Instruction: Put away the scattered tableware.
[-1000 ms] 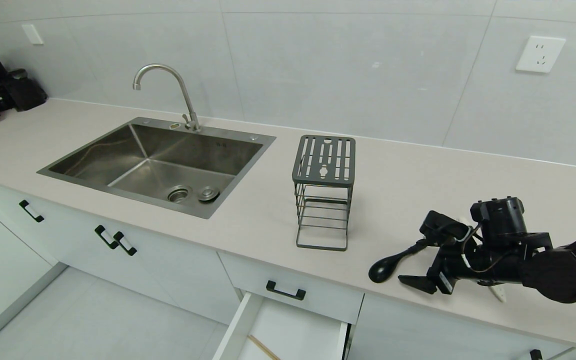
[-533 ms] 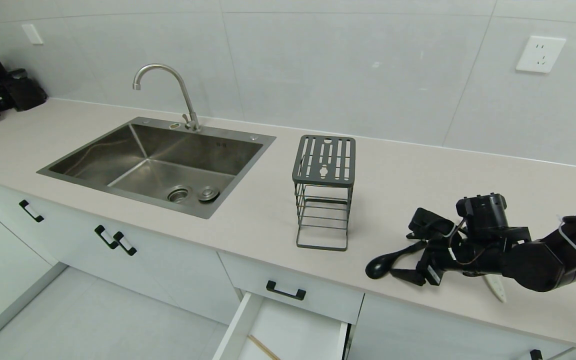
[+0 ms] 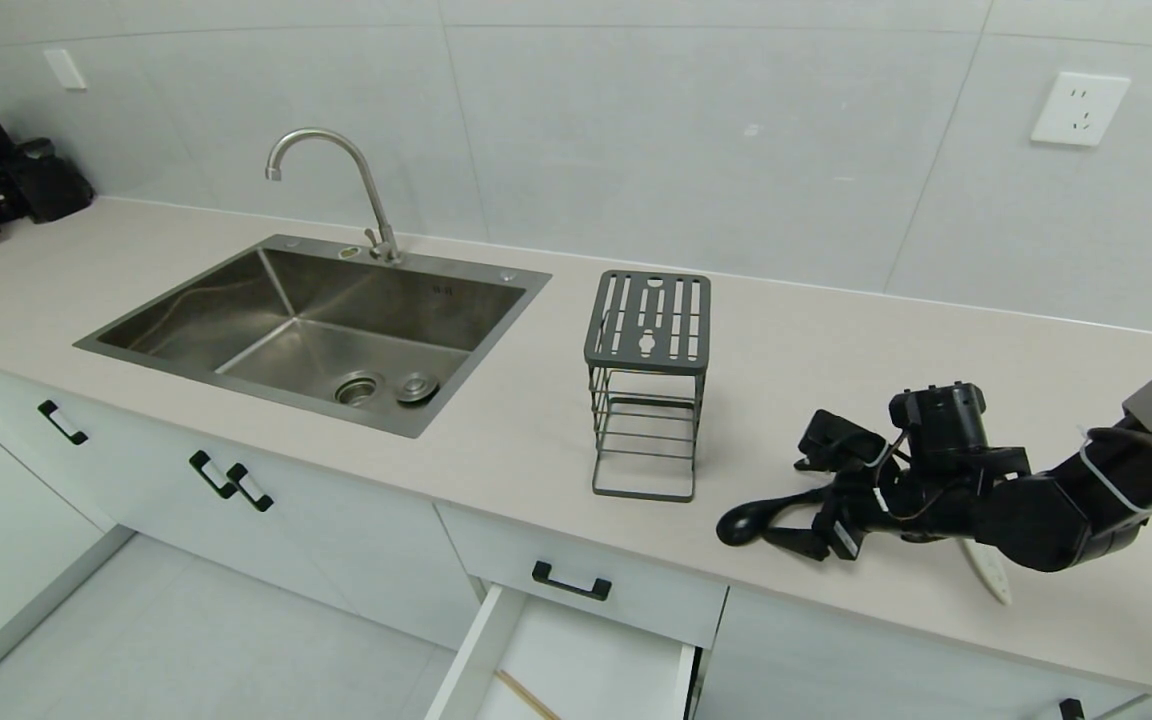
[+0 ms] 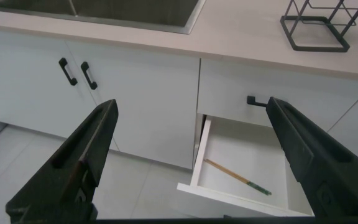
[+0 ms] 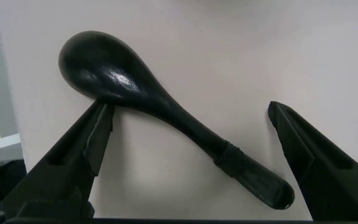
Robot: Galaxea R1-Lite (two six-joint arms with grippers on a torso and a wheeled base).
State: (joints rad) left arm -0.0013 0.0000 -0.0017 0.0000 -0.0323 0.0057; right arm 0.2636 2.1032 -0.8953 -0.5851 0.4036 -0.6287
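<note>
Nearest of all, the left gripper (image 4: 191, 165) hangs low in front of the cabinets, below and ahead of the dark grey wire rack (image 3: 648, 385). Its fingers are spread wide and hold nothing; parked out of the way, I'd say. Just under it the white drawer (image 3: 576, 660) stands pulled out beneath the rack, with a single thin wooden chopstick (image 4: 238, 178) lying inside. That open drawer looks like where the tableware is meant to go.

Up on the pale bench (image 3: 536, 440), right of the rack and close to the front edge, lies the glossy black spoon (image 3: 751, 520), bowl toward the rack, handle pointing away. The right gripper (image 3: 816, 497) is down at it, fingers released and straddling the spoon, one on each side, not yet clamped. By my reading it is lined up for a pinch across the handle. Under that arm, farther right of the rack, a slim white utensil (image 3: 991, 580) lies partly hidden.

Left of the rack sits the steel sink (image 3: 186, 300), its curved tap (image 3: 336, 170) behind.
</note>
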